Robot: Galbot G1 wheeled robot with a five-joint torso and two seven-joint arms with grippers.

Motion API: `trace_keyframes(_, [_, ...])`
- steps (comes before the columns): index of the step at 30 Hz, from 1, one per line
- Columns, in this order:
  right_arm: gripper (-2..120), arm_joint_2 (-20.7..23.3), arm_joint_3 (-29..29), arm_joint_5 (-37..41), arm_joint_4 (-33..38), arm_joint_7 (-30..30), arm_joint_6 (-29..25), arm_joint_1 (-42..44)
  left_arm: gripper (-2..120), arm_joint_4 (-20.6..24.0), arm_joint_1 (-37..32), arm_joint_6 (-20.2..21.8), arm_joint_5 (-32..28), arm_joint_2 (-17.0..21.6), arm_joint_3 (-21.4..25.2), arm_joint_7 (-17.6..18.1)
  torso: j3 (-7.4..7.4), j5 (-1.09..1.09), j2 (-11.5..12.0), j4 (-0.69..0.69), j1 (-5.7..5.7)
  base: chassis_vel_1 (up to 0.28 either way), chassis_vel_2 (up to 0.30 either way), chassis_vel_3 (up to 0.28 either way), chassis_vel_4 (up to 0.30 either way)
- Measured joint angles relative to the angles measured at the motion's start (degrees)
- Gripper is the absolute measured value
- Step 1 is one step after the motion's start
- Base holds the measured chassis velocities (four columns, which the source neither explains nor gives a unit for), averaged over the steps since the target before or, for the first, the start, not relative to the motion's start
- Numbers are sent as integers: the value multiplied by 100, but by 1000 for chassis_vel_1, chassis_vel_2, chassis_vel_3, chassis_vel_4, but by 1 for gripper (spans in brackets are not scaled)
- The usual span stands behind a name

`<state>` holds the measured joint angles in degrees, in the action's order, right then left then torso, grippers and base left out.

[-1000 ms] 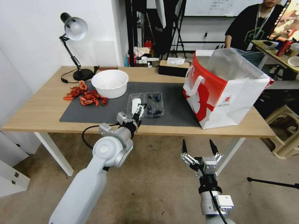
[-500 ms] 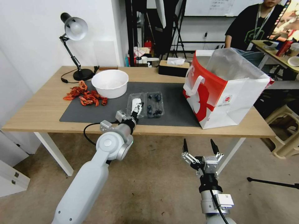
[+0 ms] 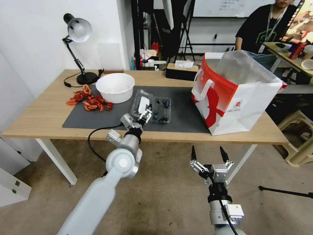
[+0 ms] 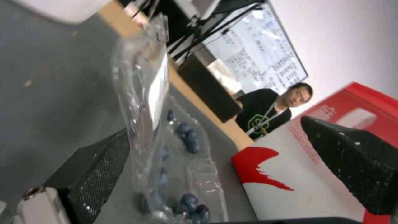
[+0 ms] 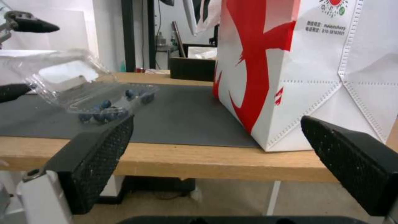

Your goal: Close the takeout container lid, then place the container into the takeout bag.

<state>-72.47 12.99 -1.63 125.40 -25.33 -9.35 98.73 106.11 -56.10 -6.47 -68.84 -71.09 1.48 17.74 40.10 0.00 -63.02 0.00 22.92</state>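
Lid-closing is under way: at frame centre the left gripper [image 3: 145, 115], fingers apart, props the lid [image 3: 142, 103] half-raised beside the container [image 3: 161, 111]. The lid likely needs pushing rightward over the berries. The right gripper [image 3: 209, 153] waits, fingers apart, lower centre; the bag [image 3: 234, 94] stands right.

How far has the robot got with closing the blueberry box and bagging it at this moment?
Nothing is finished. In hand: the left gripper, fingers open, is at the lid, which stands tilted up off the mat, only partly swung over the berry half of the takeout container. Left: shutting the lid and putting the container into the takeout bag, which stands open beside it. The right gripper waits open below the table edge.
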Motion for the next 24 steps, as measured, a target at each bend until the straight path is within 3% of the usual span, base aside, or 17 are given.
trace_keyframes(7, [100, -32, 0, -30, -21, 9, -34, 19, 100, -222, 196, -240, 613, 63, -216, -408, 0, 0, 0, 0, 0, 0, 0, 0, 0])
trace_keyframes(12, [100, -51, 2, -41, -29, 12, -36, 20, 100, -321, 345, -314, 720, 119, -292, -577, 0, 0, 0, 0, 1, 0, 0, 0, 0])
trace_keyframes(24, [100, -84, 30, -72, -73, 14, -56, 36, 100, -240, 706, -194, -362, 191, -593, -664, 0, 0, 0, 0, 0, 0, 0, 0, 0])
